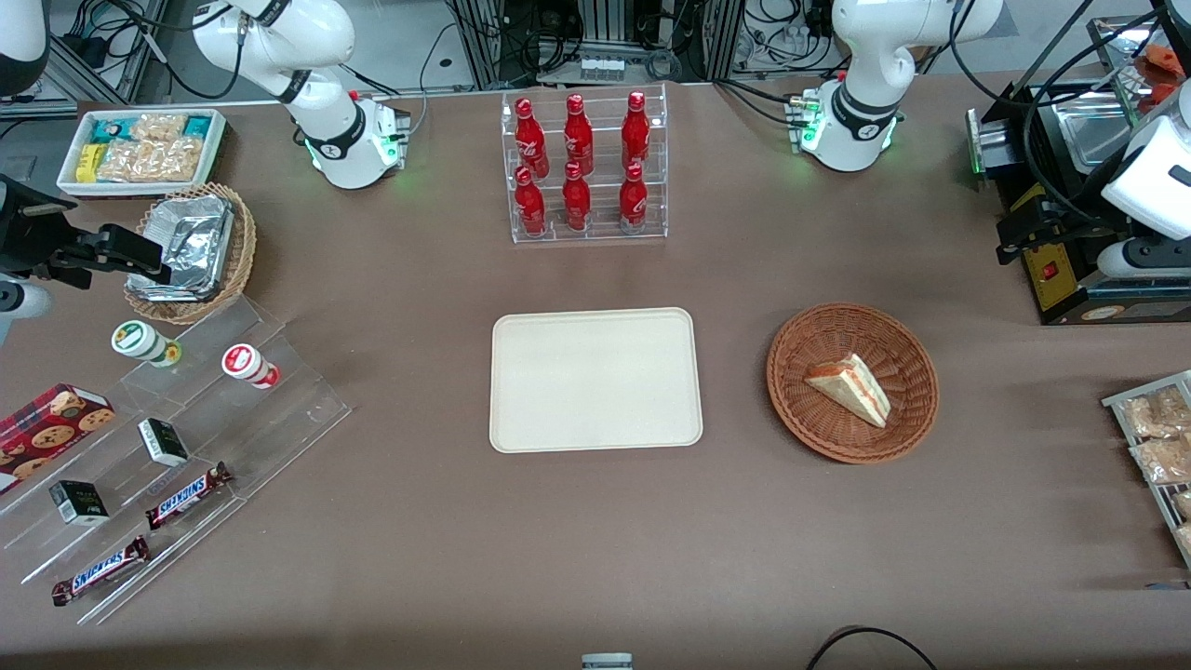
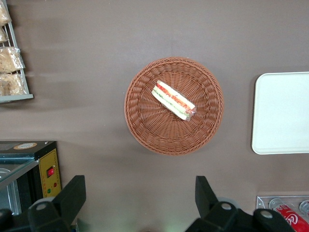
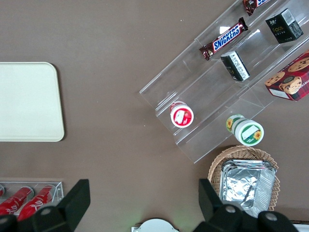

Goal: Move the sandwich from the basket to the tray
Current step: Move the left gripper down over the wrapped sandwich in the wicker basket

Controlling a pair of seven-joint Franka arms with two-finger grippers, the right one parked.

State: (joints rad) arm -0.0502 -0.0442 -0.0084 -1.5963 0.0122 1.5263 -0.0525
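The sandwich (image 1: 850,387) (image 2: 174,100), a white-bread wedge with red and green filling, lies on its side in the round reddish-brown basket (image 1: 800,344) (image 2: 145,130). The cream-white tray (image 1: 595,379) (image 2: 282,113) lies flat beside the basket, toward the parked arm's end, with nothing on it. My left gripper (image 1: 1023,233) (image 2: 139,193) hangs high above the table, off the basket's rim toward the working arm's end and farther from the front camera. Its fingers (image 2: 72,195) stand wide open with nothing between them.
A clear rack of red bottles (image 1: 584,167) stands farther from the front camera than the tray. A black machine with a yellow panel (image 1: 1056,270) (image 2: 48,171) sits off to one side of the gripper. A rack of snack packets (image 1: 1158,447) (image 2: 12,63) lies at the working arm's end.
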